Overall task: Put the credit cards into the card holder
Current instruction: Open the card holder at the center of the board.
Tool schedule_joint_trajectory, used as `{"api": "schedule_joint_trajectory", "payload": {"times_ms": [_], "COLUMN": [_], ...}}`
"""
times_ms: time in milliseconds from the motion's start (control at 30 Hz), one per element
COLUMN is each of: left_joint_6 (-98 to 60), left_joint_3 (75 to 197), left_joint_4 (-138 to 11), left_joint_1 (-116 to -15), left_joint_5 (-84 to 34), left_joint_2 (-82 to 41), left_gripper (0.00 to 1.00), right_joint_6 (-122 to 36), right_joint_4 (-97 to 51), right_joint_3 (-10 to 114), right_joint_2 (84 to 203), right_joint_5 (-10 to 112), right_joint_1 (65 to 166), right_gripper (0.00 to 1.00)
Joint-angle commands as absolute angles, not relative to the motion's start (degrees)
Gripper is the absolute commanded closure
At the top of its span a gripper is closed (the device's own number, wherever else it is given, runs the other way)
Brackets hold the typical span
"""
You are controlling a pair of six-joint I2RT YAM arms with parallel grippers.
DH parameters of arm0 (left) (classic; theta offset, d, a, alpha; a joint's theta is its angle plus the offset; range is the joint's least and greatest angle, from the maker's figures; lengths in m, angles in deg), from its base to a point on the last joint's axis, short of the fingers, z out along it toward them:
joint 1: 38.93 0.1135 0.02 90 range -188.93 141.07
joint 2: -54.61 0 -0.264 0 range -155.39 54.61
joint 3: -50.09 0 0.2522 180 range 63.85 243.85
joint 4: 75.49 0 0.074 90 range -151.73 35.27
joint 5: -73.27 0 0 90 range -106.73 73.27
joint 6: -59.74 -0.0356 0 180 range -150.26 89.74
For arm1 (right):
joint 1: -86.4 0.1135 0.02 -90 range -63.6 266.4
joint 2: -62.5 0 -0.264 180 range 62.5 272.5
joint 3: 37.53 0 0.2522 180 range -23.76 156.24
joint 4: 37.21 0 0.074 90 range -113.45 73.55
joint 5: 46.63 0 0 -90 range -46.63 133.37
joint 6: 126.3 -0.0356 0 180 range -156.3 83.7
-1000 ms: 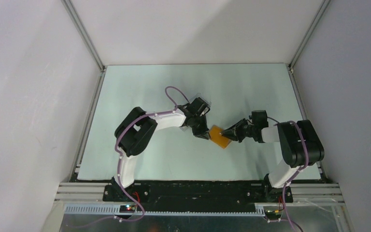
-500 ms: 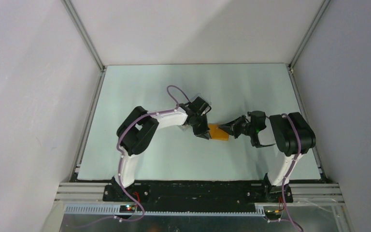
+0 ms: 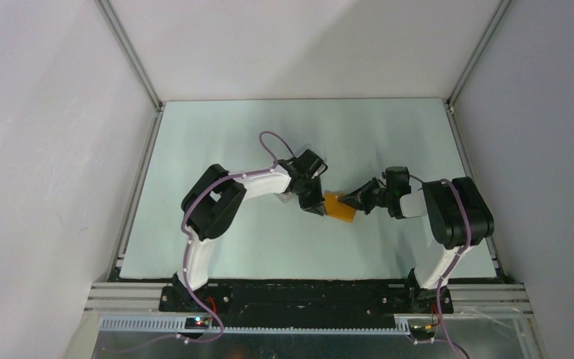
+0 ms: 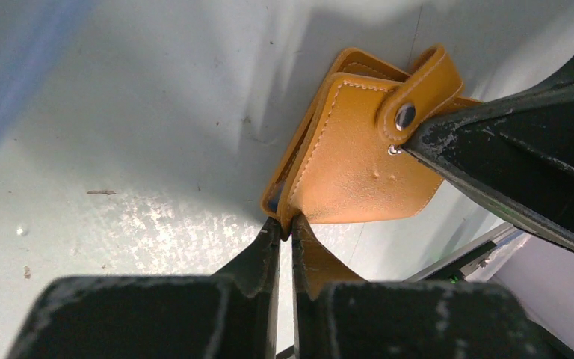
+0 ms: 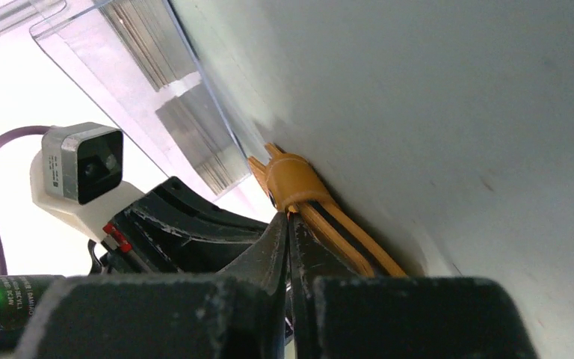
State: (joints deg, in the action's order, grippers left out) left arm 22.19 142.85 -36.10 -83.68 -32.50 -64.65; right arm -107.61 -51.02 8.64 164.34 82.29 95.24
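The orange card holder [image 3: 339,207] sits near the middle of the pale surface [image 3: 269,250], just between the two claws, folded with its clasp strap [image 4: 422,86] wrapped over the upper edge. Seen edge-on from the right wrist, its leaves lie close against the surface, though whether it rests there or hangs just off it is unclear. The left claw [image 4: 284,228] is pinching the holder's lower corner, its fingers nearly together on the leather. The right claw [image 5: 288,218] comes in from the opposite side with its fingers pressed together, the tip touching the holder at the snap below the strap – whether any leather is caught between them cannot be told. Beyond the holder, the right wrist view shows a clear plastic piece [image 5: 142,82] on the left wrist.
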Motion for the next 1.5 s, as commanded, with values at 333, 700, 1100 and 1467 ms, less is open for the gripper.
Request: {"api": "schedule_joint_trajectory", "payload": {"times_ms": [333,700,1100,1467], "left_joint_6": [16.8,15.4,15.0,14.8], "left_joint_3": [138.3,138.6,138.8,139.1], "left_joint_4": [-26.4,-24.0,-23.7,-23.5], "left_joint_1": [-84.7,-85.0,-85.0,-85.1], "left_joint_5": [-19.0,-17.0,-16.9,-16.9], "left_joint_2": [-70.7,-68.3,-68.7,-68.7], "left_gripper": [1.00,1.00,1.00,1.00], "right_joint_6": [-81.7,-78.6,-74.5,-70.0], "right_joint_4": [-19.9,-17.1,-10.3,-7.7], "right_joint_3": [21.7,23.0,22.9,22.9], "right_joint_2": [160.1,157.1,152.8,155.5], "right_joint_5": [78.0,81.3,78.8,75.7], "right_joint_1": [92.4,91.8,92.2,91.8], "right_gripper": [0.40,0.36,0.37,0.39]}}
